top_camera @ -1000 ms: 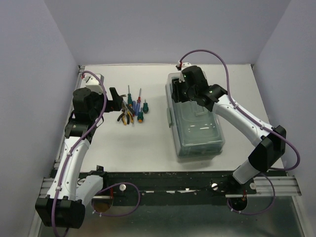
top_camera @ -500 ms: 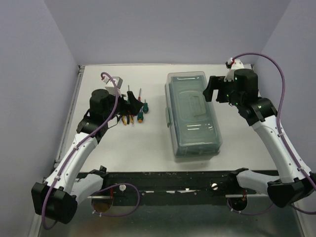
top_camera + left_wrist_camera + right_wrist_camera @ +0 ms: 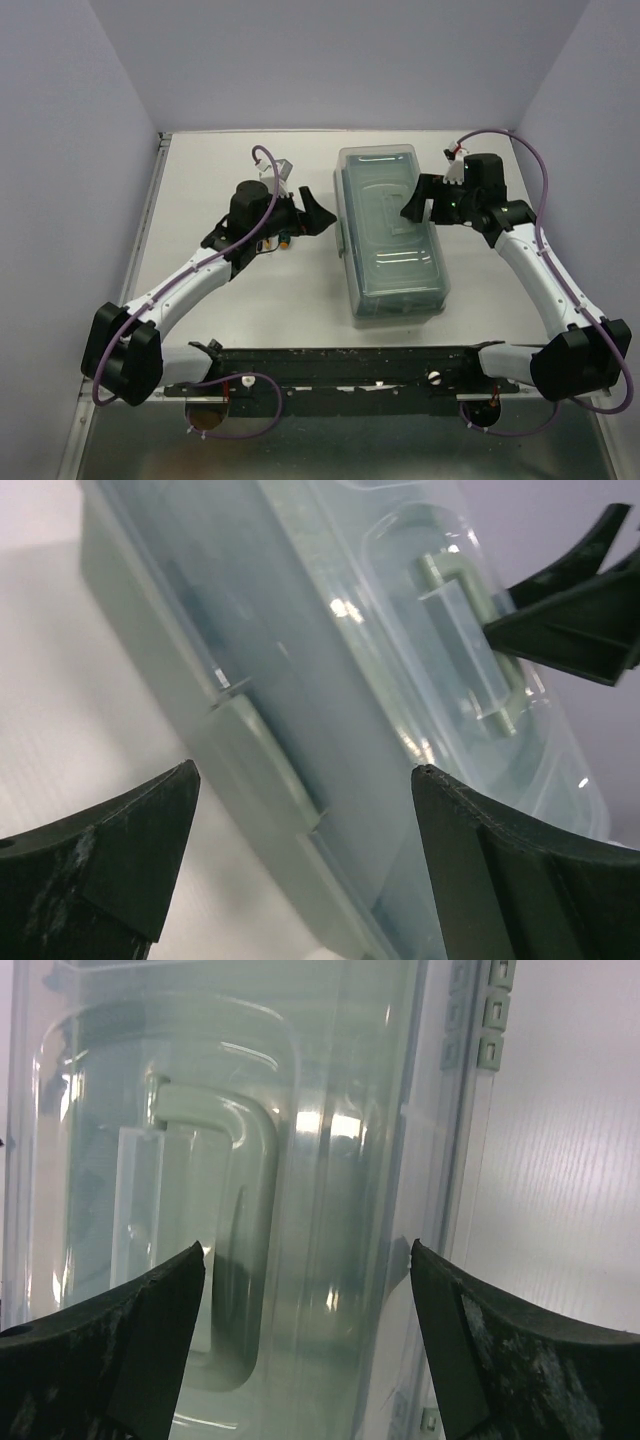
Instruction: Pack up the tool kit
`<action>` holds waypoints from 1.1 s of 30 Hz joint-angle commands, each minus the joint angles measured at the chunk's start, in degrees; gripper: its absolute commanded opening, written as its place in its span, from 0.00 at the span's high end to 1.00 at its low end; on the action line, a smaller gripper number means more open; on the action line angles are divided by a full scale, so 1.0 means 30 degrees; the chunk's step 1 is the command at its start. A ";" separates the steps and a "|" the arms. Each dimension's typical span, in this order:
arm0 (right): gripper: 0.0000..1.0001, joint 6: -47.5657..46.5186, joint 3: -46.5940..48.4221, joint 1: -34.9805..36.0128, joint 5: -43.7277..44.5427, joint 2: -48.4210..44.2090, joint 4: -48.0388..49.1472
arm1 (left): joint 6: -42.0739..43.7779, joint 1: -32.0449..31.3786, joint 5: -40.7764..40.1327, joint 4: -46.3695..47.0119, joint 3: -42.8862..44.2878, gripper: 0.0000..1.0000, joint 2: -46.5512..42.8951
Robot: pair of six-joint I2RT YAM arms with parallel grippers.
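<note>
The grey-green toolbox (image 3: 392,250) lies in the middle of the table with its translucent lid shut and the handle (image 3: 392,208) flat on top. My left gripper (image 3: 322,214) is open and empty, close to the box's left side; in the left wrist view its jaws (image 3: 305,770) frame the side latch (image 3: 262,765). My right gripper (image 3: 409,210) is open and empty over the lid's right part; in the right wrist view (image 3: 305,1250) it hangs above the lid beside the handle (image 3: 215,1150). The small hand tools (image 3: 284,238) are mostly hidden under my left arm.
The lid's hinge tabs (image 3: 490,1020) run along the box's far-right edge, with bare white table (image 3: 570,1210) beyond. My right gripper's fingers (image 3: 575,610) show past the box in the left wrist view. Grey walls enclose the table on three sides.
My left gripper has swung right, away from the hand tools to the toolbox's left side. My right gripper has moved right, from over the lid's left part to over its right part.
</note>
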 commanded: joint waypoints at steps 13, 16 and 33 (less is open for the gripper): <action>0.32 0.2036 -0.5036 -0.1352 -0.4920 0.2129 0.3064 | -0.2158 -0.2916 0.2843 0.4847 0.3976 0.05 0.4962; 0.33 0.2270 -0.5621 -0.1381 -0.5390 0.2481 0.3444 | -0.2479 -0.3297 0.3399 0.5520 0.4533 0.07 0.5607; 0.29 0.2916 -0.7908 -0.0826 -0.6710 0.2863 0.4941 | -0.1251 -0.5379 0.3254 0.6664 0.7406 0.10 0.6869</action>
